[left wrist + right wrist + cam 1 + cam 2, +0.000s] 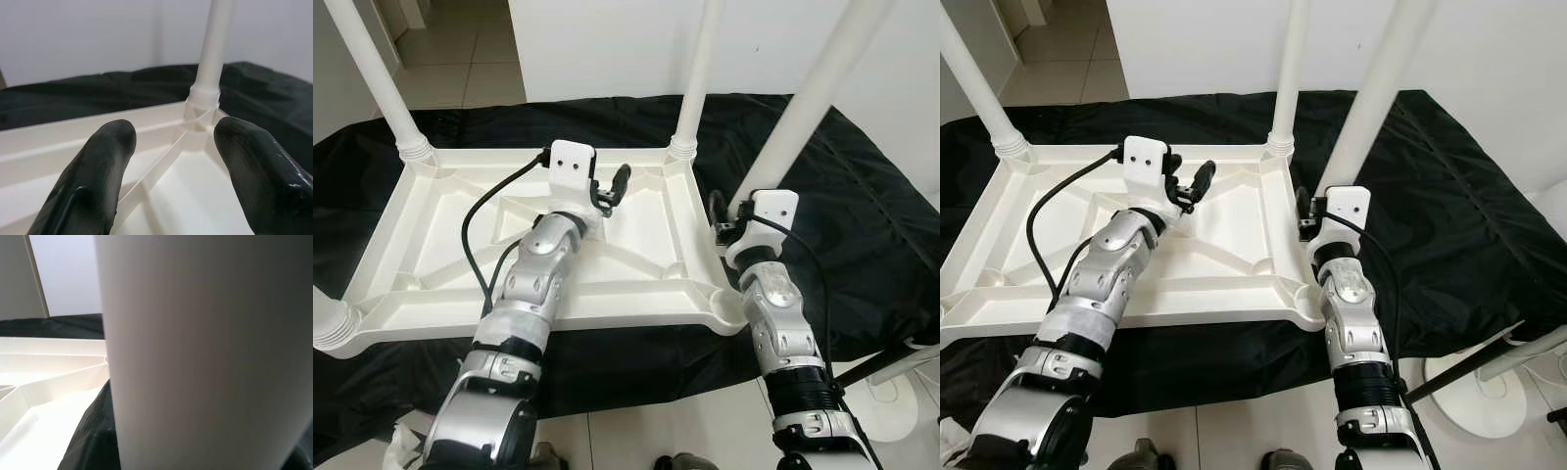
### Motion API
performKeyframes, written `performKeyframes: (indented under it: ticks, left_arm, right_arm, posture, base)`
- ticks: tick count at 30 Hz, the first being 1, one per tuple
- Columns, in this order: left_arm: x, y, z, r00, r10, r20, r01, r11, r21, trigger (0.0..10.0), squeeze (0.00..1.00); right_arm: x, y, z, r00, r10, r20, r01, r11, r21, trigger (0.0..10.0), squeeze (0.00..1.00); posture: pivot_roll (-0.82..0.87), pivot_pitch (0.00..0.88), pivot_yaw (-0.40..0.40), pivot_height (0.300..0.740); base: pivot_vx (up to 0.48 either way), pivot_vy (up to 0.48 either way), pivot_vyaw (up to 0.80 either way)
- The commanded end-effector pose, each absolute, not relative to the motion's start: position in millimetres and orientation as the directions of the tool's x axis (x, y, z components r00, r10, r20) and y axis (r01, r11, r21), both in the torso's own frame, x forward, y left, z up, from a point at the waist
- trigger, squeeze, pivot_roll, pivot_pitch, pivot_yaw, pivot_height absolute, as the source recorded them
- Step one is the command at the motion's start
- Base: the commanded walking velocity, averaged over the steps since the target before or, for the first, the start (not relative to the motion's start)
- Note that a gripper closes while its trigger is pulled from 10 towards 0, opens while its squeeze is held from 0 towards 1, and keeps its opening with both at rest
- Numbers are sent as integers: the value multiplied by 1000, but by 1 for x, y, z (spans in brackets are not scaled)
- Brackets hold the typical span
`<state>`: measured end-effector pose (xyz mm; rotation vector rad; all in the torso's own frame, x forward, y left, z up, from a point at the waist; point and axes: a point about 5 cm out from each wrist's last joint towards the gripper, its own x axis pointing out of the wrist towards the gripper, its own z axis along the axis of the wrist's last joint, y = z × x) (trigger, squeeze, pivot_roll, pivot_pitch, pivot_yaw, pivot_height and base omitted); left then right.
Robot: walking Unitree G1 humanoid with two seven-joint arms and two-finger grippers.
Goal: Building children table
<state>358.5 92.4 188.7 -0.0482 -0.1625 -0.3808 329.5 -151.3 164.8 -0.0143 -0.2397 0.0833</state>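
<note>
A black cloth (pixel 862 215) covers the low surface beneath the work, spreading well past it on every side, with pale floor tiles (pixel 460 69) and a white wall (pixel 607 49) behind. At the robot's right, a white round stand base (pixel 1489 392) sits on the floor just beside the cloth's edge.

On the cloth lies the white plastic children's table top (pixel 636 235), turned underside up — its ribbed frame and diagonal braces face the camera. White round plastic legs stand upright from its corner sockets: one at the far left (pixel 377 83), and one at the far right (pixel 697 78). A near right leg (pixel 813 108), off its socket, leans up toward the camera. A socket collar (pixel 333 323) shows at the near left corner.

The left claw (pixel 612 191) hovers over the middle of the underside, its two black fingers (pixel 102 176) spread apart with nothing between them, pointing toward the far right leg. The right claw (pixel 720 220) is at the base of the near right leg — the leg's white shaft stands right against its wrist camera, and its fingers hold the leg clear of the socket.
</note>
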Motion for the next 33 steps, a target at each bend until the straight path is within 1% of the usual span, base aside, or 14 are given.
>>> performKeyframes:
  ticks: [1,3,7,9,13,14,17,19,21,27,33]
  left_arm:
    - [358,96,187,933,-317,171,323,946,-11,10000,0]
    - [358,99,186,937,-308,166,316,949,-21,10000,0]
    - [360,101,186,937,-309,162,316,949,-16,10000,0]
    - [362,101,186,934,-321,158,326,945,-4,10000,0]
    - [364,100,185,932,-331,149,336,942,-8,10000,0]
    - [366,96,182,927,-349,136,353,936,-5,10000,0]
    - [366,94,181,924,-358,133,362,932,-3,10000,0]
    - [366,88,182,915,-382,133,386,923,-5,10000,0]
    - [366,85,183,910,-391,135,395,919,2,10000,0]
    - [367,79,185,902,-409,137,413,911,2,10000,0]
    - [367,78,184,900,-413,137,417,909,2,10000,0]
  right_arm:
    - [331,-154,167,967,88,239,-79,996,-49,10000,0]
    - [330,-158,168,967,71,246,-58,997,-60,10000,0]
    - [327,-164,167,967,44,252,-29,998,-62,10000,0]
    - [322,-171,165,967,3,255,14,998,-65,10000,0]
    - [318,-176,164,966,-30,258,47,997,-60,10000,0]
    - [314,-180,163,963,-50,266,71,995,-69,10000,0]
    - [312,-181,163,962,-54,268,77,994,-74,10000,0]
    - [308,-185,162,960,-71,270,97,992,-83,10000,0]
    - [306,-188,161,959,-86,269,112,990,-83,10000,0]
    - [302,-191,159,958,-106,266,133,987,-86,10000,0]
    - [302,-190,159,958,-107,266,136,986,-92,10000,0]
  posture:
    - [-29,20,-28,740]
    - [-51,22,-7,740]
    - [-57,22,1,740]
    - [-107,22,52,740]
    - [-133,23,76,740]
    - [-169,24,103,740]
    - [-169,24,103,740]
    - [-196,26,129,740]
    - [-203,26,135,740]
    - [-210,29,143,740]
    - [-206,30,142,740]
  base:
    - [0,0,0]
    - [0,0,0]
    - [0,0,0]
    - [0,0,0]
    - [0,0,0]
    - [0,0,0]
    - [0,0,0]
    - [0,0,0]
    - [0,0,0]
    - [0,0,0]
    - [0,0,0]
